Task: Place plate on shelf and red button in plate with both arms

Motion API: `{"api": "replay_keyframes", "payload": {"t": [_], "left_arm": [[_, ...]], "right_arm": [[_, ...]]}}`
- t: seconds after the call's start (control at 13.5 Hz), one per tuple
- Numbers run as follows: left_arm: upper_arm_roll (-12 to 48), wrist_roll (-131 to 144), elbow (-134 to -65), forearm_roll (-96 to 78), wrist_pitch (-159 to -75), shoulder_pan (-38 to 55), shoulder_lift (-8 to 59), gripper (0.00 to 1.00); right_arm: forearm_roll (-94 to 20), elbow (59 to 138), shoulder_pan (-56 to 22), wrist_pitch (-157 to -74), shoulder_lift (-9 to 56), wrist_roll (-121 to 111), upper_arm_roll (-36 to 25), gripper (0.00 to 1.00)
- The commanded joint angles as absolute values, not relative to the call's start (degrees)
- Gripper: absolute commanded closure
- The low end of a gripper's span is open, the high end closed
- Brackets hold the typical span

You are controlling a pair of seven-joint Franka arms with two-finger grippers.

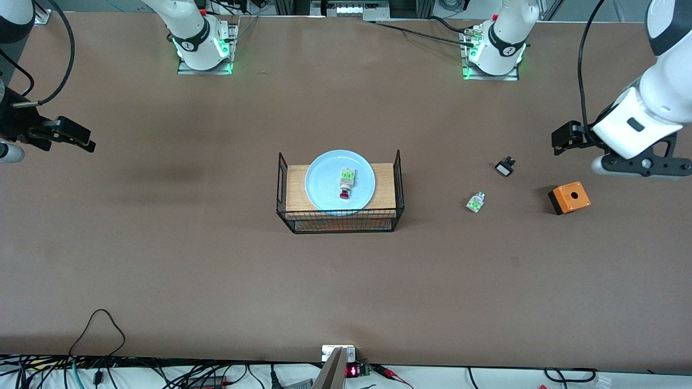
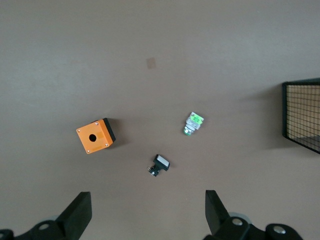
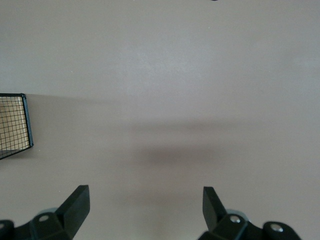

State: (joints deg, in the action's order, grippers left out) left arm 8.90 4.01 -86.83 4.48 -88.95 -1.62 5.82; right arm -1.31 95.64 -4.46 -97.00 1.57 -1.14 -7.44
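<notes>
We found the red button (image 1: 346, 186) lying on the plate (image 1: 324, 181), its long axis running toward the front camera, red cap nearest it, the plate resting on the wooden board in the wire rack (image 1: 397, 183) at mid-table. Both pincers hung well apart from it, fingers spread and empty: the left pincer (image 2: 147, 212) over the table's left-arm end, the right pincer (image 3: 145, 210) over bare table (image 3: 200, 75) at the right-arm end. Neither arm looked clearly nearer.

Black wire rack (image 1: 339, 219) with wooden shelf (image 1: 295, 189) mid-bench (image 1: 162, 259). Toward left arm's end: white-green clip part (image 1: 476, 202), black-white part (image 1: 505, 166), orange box with round hole (image 1: 569, 198).
</notes>
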Motion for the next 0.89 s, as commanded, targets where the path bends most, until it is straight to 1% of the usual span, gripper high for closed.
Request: {"api": "replay_keyframes", "payload": {"t": [0.0,0.07,0.15,0.37,0.59,0.81], "left_arm": [[3.1,3.4,-98.1,1.4,-95.5,1.8,-0.3,0.00],[0.5,2.6,-102.6,-4.3,-100.1,1.9,-2.8,0.00],[0.2,2.2,-106.2,-6.0,-104.8,1.9,-4.9,0.00],[0.6,1.7,-106.0,-1.1,-102.5,1.9,-5.0,0.00],[1.0,-0.6,-100.8,-0.5,-95.8,2.1,-2.6,0.00],[2.5,-4.0,-99.5,1.3,-95.4,2.0,-2.2,0.00]], "right_arm": [[-0.8,95.0,-4.7,-96.0,1.4,-1.8,-7.3,0.00],[-0.8,95.0,-4.8,-96.0,1.4,-1.8,-7.3,0.00],[-0.8,95.0,-4.8,-96.0,1.6,-1.8,-7.3,0.00],[-0.8,95.0,-4.8,-95.9,1.6,-1.8,-7.3,0.00],[-0.8,95.0,-4.8,-95.9,1.6,-1.9,-7.3,0.00],[-0.8,95.0,-4.8,-95.9,1.6,-1.8,-7.3,0.00]]}}
